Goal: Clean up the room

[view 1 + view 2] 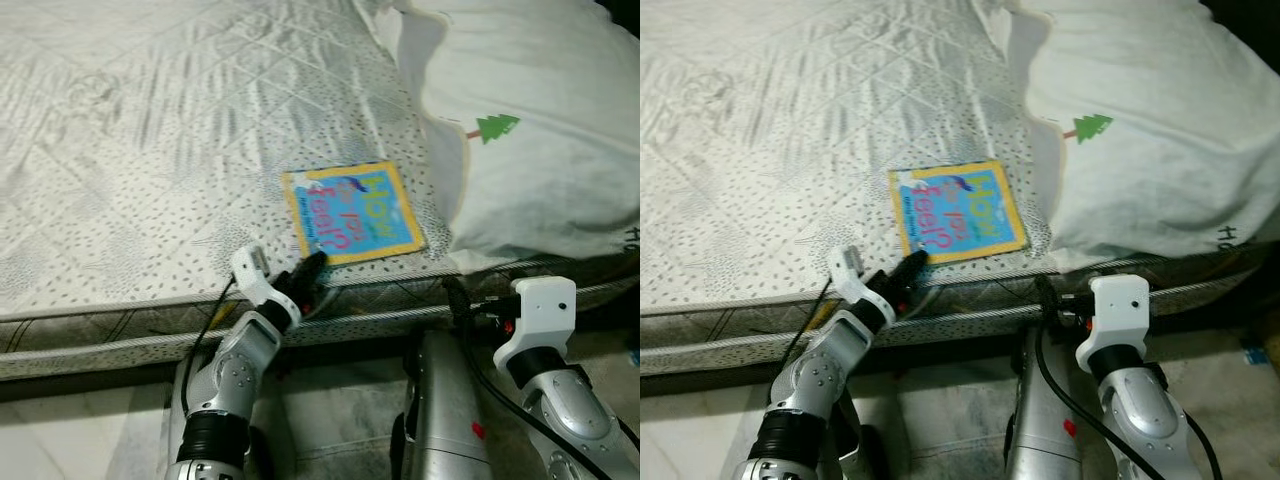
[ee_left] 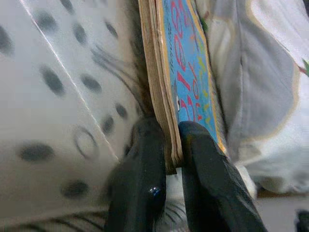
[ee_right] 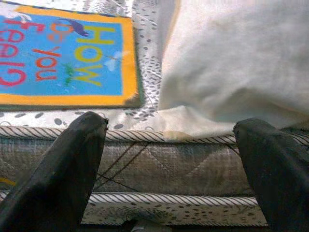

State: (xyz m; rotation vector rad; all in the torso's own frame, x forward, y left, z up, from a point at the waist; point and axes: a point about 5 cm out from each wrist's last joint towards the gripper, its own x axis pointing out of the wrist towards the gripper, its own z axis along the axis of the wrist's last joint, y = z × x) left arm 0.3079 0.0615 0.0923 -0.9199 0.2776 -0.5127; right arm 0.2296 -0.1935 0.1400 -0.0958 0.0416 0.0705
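Left gripper (image 2: 174,159) pinched shut on the near corner of a blue and yellow book (image 1: 353,213), book lying flat on the mattress (image 1: 150,150) near its edge, just beside a white pillow (image 1: 540,130), right gripper (image 3: 169,159) spread wide, holding nothing, at the mattress side below the pillow

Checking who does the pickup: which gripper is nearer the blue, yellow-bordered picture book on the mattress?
Left. The left gripper is shut on the blue, yellow-bordered picture book's near corner. The right gripper hangs open at the mattress edge, off to the book's right, below the white pillow.
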